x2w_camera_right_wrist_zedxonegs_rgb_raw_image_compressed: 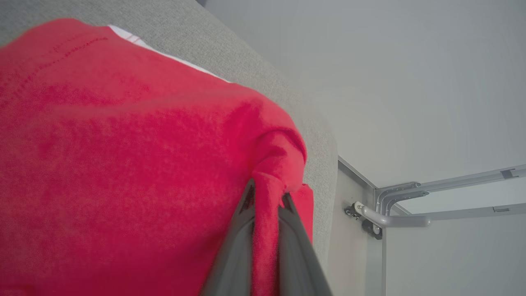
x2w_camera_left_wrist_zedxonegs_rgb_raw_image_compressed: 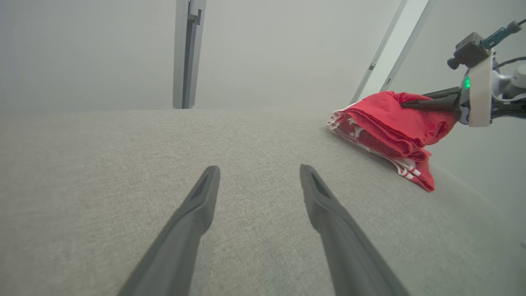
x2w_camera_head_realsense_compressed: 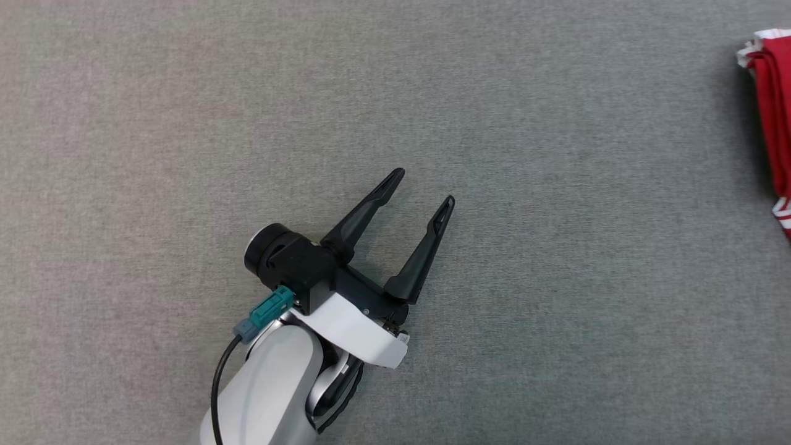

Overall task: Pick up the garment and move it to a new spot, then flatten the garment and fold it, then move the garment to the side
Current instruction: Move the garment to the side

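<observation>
The garment is red with white stripes and lies folded at the far right edge of the grey table. The left wrist view shows the garment as a bundled stack by the table's right edge. My right gripper is shut on a pinched fold of the garment. From the left wrist, the right gripper reaches in from the right onto the top of the bundle. My left gripper hovers open over bare table near the middle, nothing between its fingers, well left of the garment.
The grey fabric tabletop stretches wide to the left and front. A table edge runs just behind the garment. A grey frame post stands beyond the far edge, and a metal bracket sits below the table corner.
</observation>
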